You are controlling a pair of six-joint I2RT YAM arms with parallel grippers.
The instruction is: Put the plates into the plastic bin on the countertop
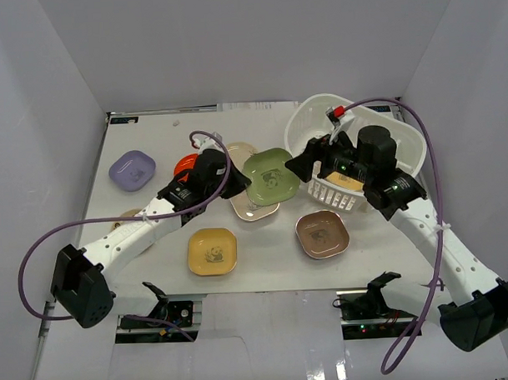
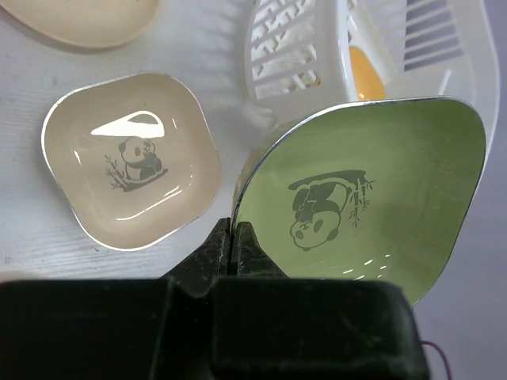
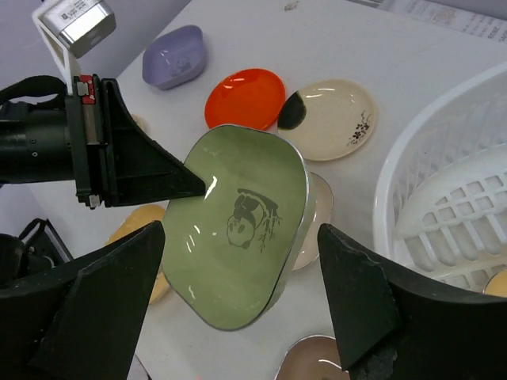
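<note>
Fingers of the left end effector (image 2: 236, 237) pinch the rim of the shiny green rounded-square panda plate (image 2: 364, 198), up off the surface (image 2: 28, 237). The white slotted plastic bin (image 2: 293, 55) sits just past the fingertips. The plate looks hard, light and slippery, so grip its edge. The right end effector (image 3: 242, 237) is spread wide.

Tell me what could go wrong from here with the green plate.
1. The left gripper pinches the green plate only by its edge, held in the air; it could pivot or slip onto the beige panda plate beneath.
2. The right gripper, open, is just short of the green plate's edge opposite the left gripper; closing could knock the plate.
3. The plate's far edge sits near the plastic bin and might catch its wall.
</note>
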